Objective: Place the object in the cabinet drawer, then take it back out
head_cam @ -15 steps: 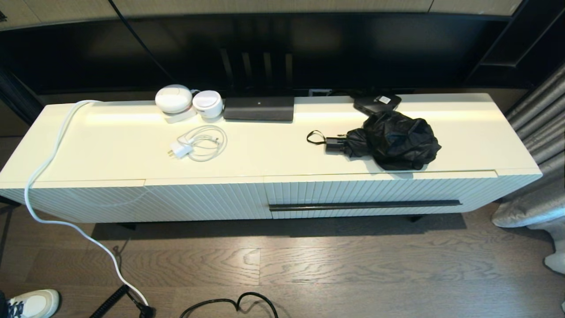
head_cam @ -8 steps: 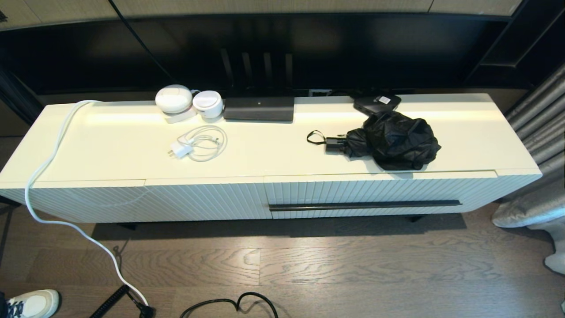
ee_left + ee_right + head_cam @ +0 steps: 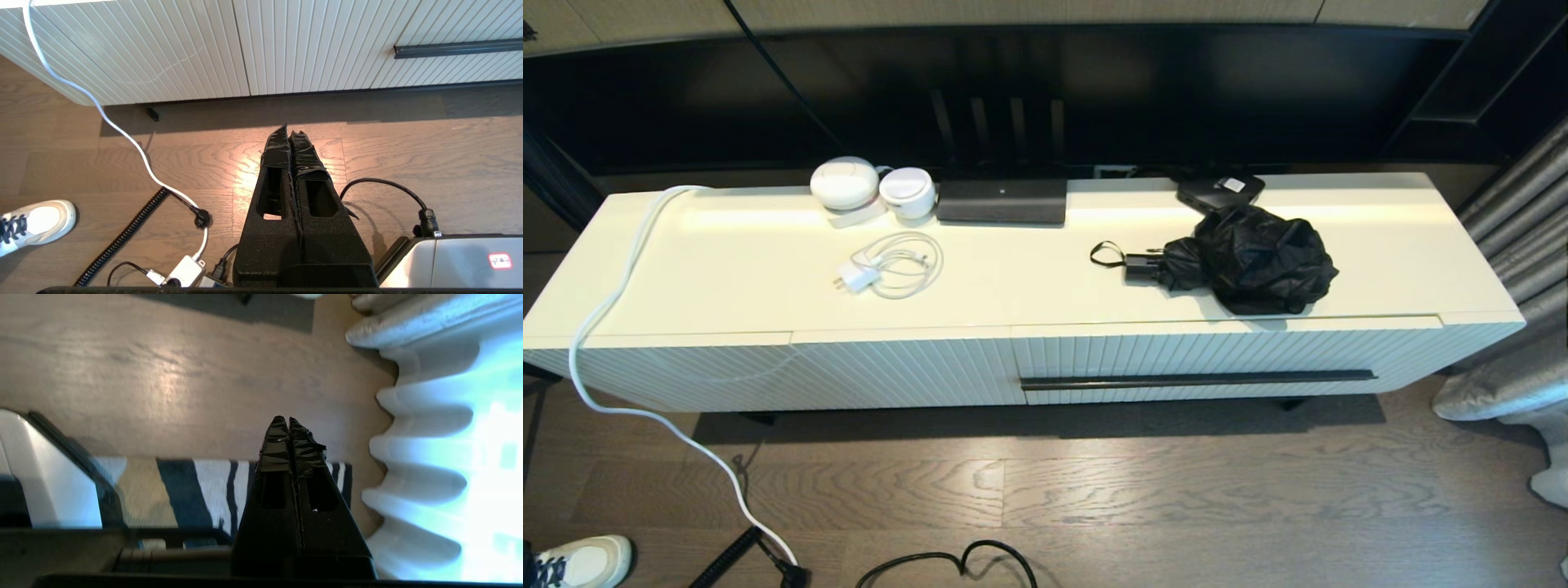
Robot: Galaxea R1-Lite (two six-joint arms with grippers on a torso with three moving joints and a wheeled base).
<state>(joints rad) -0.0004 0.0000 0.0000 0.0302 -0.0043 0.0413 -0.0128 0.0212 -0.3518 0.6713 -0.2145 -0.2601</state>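
Black folding umbrella (image 3: 1245, 259), lying handle-leftward along the cabinet top above the closed drawer (image 3: 1225, 359), well ahead of both claws: left gripper (image 3: 289, 134) and right gripper (image 3: 289, 420) pressed together, empty, well above floor; right arm judged nearer.

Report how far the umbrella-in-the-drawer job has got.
Done: nothing visible. The umbrella lies on the cabinet top, and the drawer below it is closed, its bar handle untouched. In hand: nothing; the left pincer and right pincer are shut, empty and well above the floor. Left: open the drawer, put the umbrella in, take it out.
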